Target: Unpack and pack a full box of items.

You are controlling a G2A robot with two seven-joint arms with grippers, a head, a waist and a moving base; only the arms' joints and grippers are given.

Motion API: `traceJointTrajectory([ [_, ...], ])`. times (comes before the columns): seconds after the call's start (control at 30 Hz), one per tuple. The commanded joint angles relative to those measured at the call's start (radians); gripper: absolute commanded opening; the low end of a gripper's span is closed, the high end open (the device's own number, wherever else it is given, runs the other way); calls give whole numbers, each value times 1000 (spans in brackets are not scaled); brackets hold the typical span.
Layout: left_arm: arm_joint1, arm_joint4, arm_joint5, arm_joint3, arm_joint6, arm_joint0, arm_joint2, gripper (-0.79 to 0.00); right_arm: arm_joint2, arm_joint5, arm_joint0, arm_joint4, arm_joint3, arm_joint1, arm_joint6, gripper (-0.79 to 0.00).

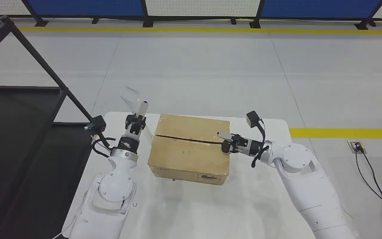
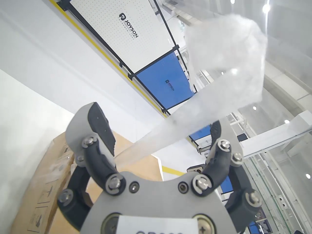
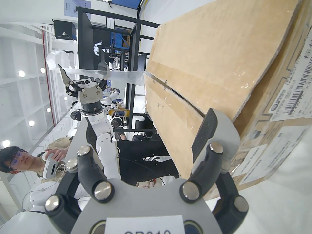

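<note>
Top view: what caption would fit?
Tape strip runs from box past open left gripper; right gripper at box's opposite side.

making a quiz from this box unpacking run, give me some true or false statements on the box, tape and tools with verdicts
1. The cardboard box has its top flaps down, with a seam between them. True.
2. The box stands on the floor. False: it stands on the white table.
3. A strip of clear tape runs from one end of the box to the left tool. True.
4. The right tool is shut on the tape. False: the right tool is open at the box's other end, away from the tape.
</note>
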Motion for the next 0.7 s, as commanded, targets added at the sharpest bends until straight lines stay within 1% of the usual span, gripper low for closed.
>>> traceJointTrajectory([
  [0.0, -4, 3, 8, 9, 4, -9, 17, 0, 5, 2, -4, 2, -3, 2, -1, 0],
  [0.3, -19, 28, 23, 29, 7, -34, 72, 0, 13, 25, -13, 6, -10, 12, 10, 0],
  [0.67, -34, 68, 35, 59, -10, -56, 121, 0, 19, 14, -12, 22, -1, 20, 12, 0],
])
